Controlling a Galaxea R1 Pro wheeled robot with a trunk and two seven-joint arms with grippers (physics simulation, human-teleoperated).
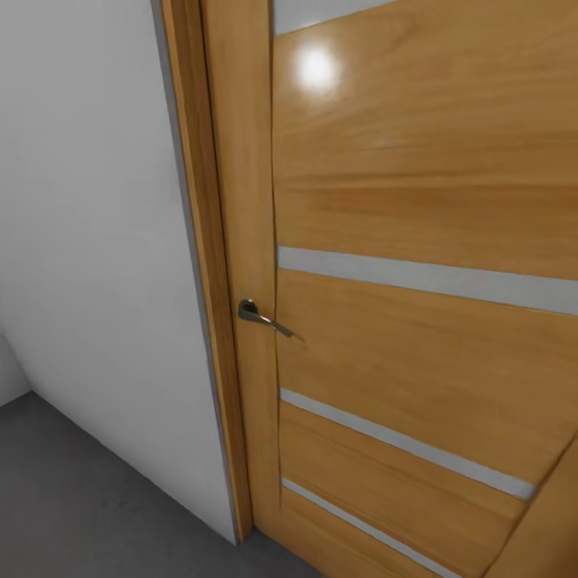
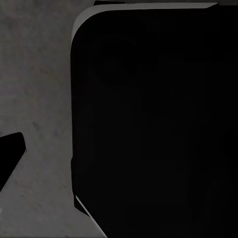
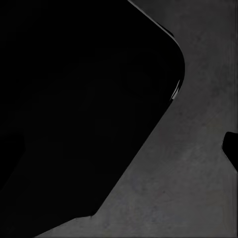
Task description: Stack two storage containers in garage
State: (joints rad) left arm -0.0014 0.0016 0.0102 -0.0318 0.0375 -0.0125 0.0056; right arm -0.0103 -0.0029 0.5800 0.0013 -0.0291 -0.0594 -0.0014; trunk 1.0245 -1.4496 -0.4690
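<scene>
- Head view: faces the honey-wood door (image 1: 417,305) at close range, angled down, with the white wall (image 1: 88,225) left of the door.
- Left wrist view: looks down on the concrete floor (image 2: 39,89) past a black body (image 2: 153,129).
- Right wrist view: likewise.
- Shared: the grey floor below the door.

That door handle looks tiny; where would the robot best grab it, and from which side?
Probably the lever's free end, approached from the front: the door handle is a slim bar running from its pivot near the door edge toward the panel, so the tip likely gives most leverage.
</scene>
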